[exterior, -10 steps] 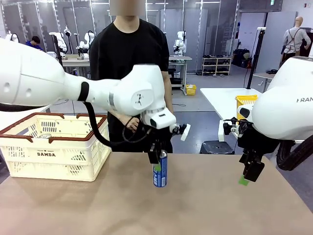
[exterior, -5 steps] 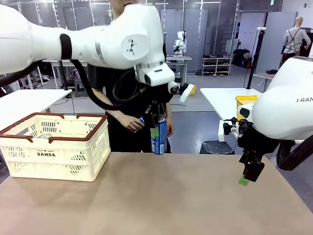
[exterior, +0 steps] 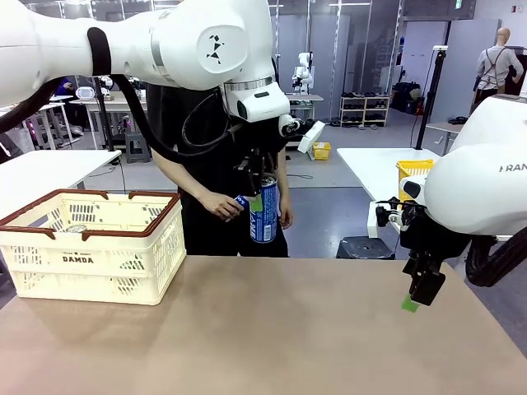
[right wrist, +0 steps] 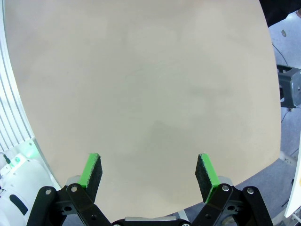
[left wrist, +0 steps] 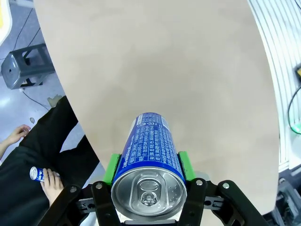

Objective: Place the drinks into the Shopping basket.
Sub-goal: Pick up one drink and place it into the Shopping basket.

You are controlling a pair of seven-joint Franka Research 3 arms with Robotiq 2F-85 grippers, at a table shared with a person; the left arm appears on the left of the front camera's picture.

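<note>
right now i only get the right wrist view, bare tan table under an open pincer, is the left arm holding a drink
Observer: Yes, the left pincer is shut on a slim blue and white aluminium can, upright, in the air above the table.
Operator: where's the basket
Observer: The cream slotted plastic basket with a brown rim stands at the table's left end, lower than the can.
Operator: and the person
Observer: A hand holds a small blue can beyond the table's far edge.
</note>
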